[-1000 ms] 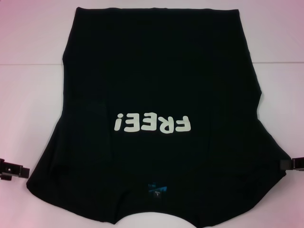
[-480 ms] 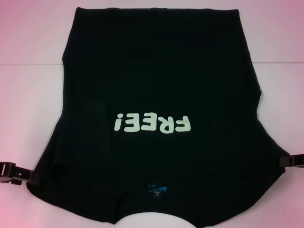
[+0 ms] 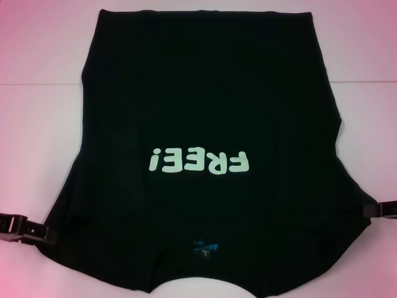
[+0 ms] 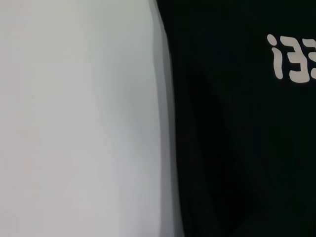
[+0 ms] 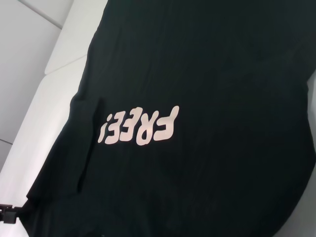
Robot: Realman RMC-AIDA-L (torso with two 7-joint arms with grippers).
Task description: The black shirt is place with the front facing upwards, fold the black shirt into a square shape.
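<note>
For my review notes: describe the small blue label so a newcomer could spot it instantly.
Start with the black shirt spread flat over the white table. Go from its white "FREE!" print toward the neckline at the robot's side, where the blue neck label lies. It is the shirt's only blue mark.

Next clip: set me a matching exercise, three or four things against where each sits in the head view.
Things:
1. large black cloth T-shirt
2. white block "FREE!" print
3. left gripper
4. right gripper

Places:
A. at the shirt's right sleeve edge
B. spread flat on the white table
C. at the shirt's left sleeve edge
D. middle of the shirt front

Pairs: 1-B, 2-D, 3-C, 4-A
</note>
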